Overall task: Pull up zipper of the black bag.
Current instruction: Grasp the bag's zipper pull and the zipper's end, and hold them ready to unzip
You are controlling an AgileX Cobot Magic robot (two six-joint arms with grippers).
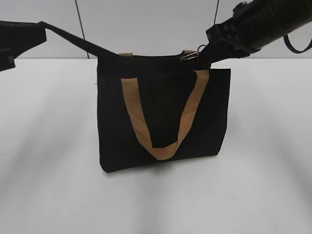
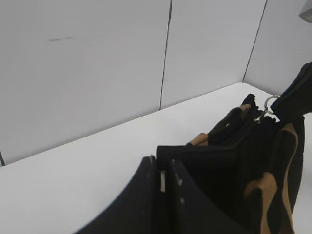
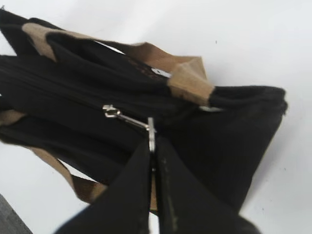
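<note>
The rectangular black fabric bag (image 1: 163, 117) with tan webbing handles is stood upright on the white table (image 1: 263, 185). Its silvery zipper ring (image 3: 151, 132) is pinched by the right gripper (image 3: 153, 151). A black strip from its left top corner is clamped by the left gripper (image 2: 163, 183).

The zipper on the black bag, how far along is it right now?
Done: the left claw pinches a black strip at the black bag's left top corner and holds it taut, and the right claw is shut on the ring of the zipper pull. In hand: the pull sits near the bag's right end in the exterior view. Left: I cannot tell how much of the zip line remains open.
</note>
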